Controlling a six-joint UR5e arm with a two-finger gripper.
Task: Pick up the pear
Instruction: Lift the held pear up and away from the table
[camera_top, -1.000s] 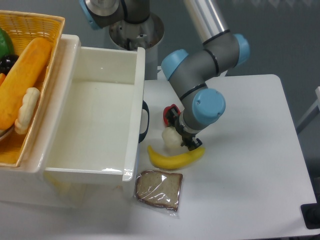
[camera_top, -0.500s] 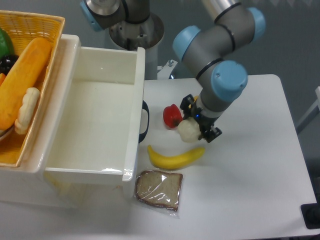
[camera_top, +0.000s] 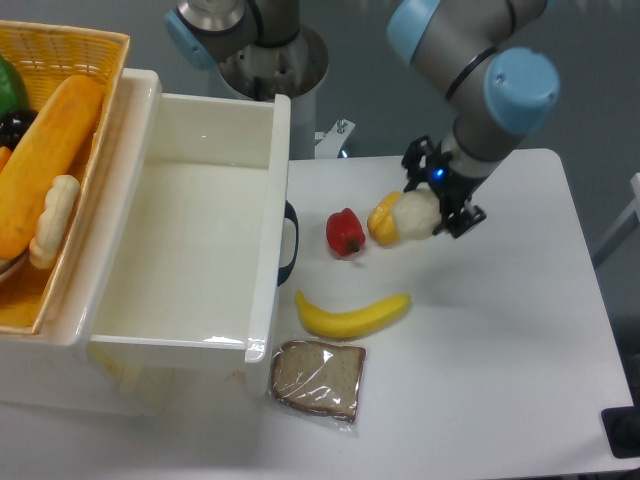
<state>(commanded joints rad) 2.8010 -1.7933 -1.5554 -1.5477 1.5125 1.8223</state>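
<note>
The pear (camera_top: 417, 214), pale cream-white and roundish, hangs above the table, clamped between the black fingers of my gripper (camera_top: 428, 210). The gripper is shut on it and sits right of the table's middle, under the grey and blue arm. Just left of the pear, partly behind it, shows the yellow-orange bell pepper (camera_top: 382, 219). The red bell pepper (camera_top: 345, 232) stands on the table further left.
A banana (camera_top: 352, 316) lies below the peppers, with a wrapped slice of bread (camera_top: 319, 378) nearer the front edge. A large white bin (camera_top: 190, 230) fills the left, and a wicker basket (camera_top: 60, 60) of food stands beyond it. The arm's base (camera_top: 270, 60) is behind.
The gripper has risen and moved right and back with the pear in it, away from the banana. The yellow-orange pepper has come into sight.
</note>
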